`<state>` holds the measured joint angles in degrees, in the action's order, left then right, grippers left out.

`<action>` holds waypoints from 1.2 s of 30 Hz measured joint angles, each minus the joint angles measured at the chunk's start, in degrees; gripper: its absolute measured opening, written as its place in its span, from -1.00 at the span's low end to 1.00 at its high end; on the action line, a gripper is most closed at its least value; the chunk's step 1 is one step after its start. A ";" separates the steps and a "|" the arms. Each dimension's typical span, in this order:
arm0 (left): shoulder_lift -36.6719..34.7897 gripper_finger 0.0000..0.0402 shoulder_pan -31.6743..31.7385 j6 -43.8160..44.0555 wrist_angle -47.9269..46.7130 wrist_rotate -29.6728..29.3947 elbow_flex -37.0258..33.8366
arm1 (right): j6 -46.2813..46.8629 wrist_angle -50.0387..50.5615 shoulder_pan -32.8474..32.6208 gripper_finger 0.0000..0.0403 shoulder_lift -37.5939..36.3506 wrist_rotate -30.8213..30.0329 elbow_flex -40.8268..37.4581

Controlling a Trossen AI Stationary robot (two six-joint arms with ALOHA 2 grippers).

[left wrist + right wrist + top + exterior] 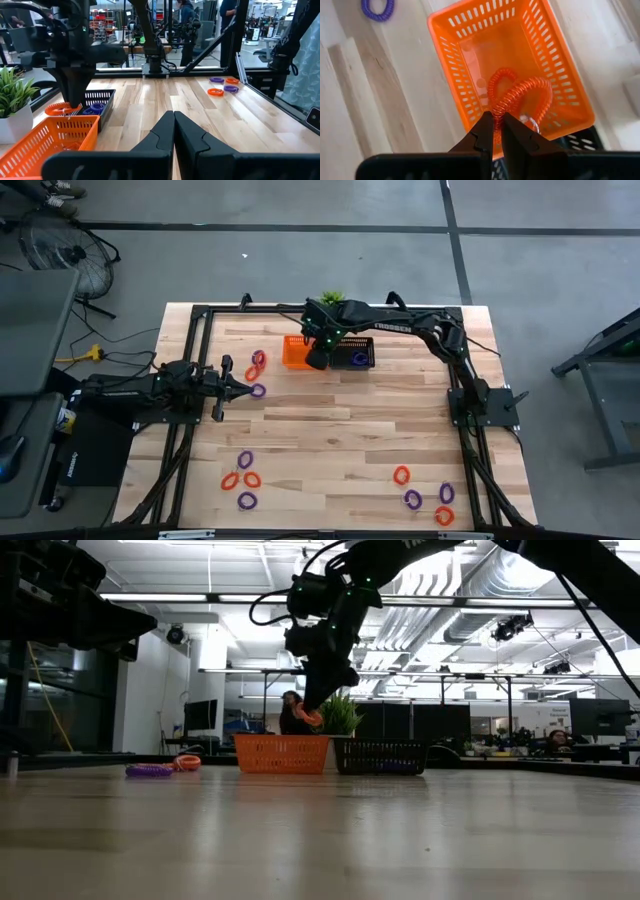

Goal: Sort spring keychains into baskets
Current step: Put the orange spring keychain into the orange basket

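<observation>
Right hand (494, 126) pinches an orange-red spring keychain (522, 100) above the orange basket (455, 75), twelve o'clock on the tabletop (330, 430); the springy coil could snag a finger or bounce over the rim.

Bright overhead light, backlit low view

Green potted plant (332, 298) at counter's (330, 440) far edge; floor fan (52, 248) beyond; person (292, 712) in background.

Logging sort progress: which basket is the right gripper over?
The orange basket; the right gripper dangles an orange keychain above it, not the black basket.
</observation>
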<state>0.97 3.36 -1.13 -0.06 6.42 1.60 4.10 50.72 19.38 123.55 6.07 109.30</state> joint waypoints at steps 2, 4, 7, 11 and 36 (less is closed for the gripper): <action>0.00 -1.00 -0.01 -0.01 0.00 0.00 -0.02 | -2.40 0.02 0.01 -0.91 0.00 -0.59 0.00; 0.01 -1.00 -0.02 -0.01 -0.01 0.00 0.00 | -6.02 0.00 0.01 -0.91 0.00 -0.61 0.00; 0.00 -1.00 0.00 0.00 0.00 0.00 -0.02 | -11.10 -0.06 0.00 -0.91 0.00 -2.44 0.00; 0.00 -1.00 0.00 0.00 0.00 0.00 -0.01 | -15.57 -2.95 0.02 -0.91 -0.02 -2.71 -1.38; 0.01 -1.00 0.00 -0.01 -0.02 0.00 -0.01 | -22.09 -9.30 -0.36 -0.37 -0.02 -1.39 -6.36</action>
<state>0.98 3.36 -1.13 -0.08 6.42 1.59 -17.99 41.43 19.01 123.52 4.69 102.94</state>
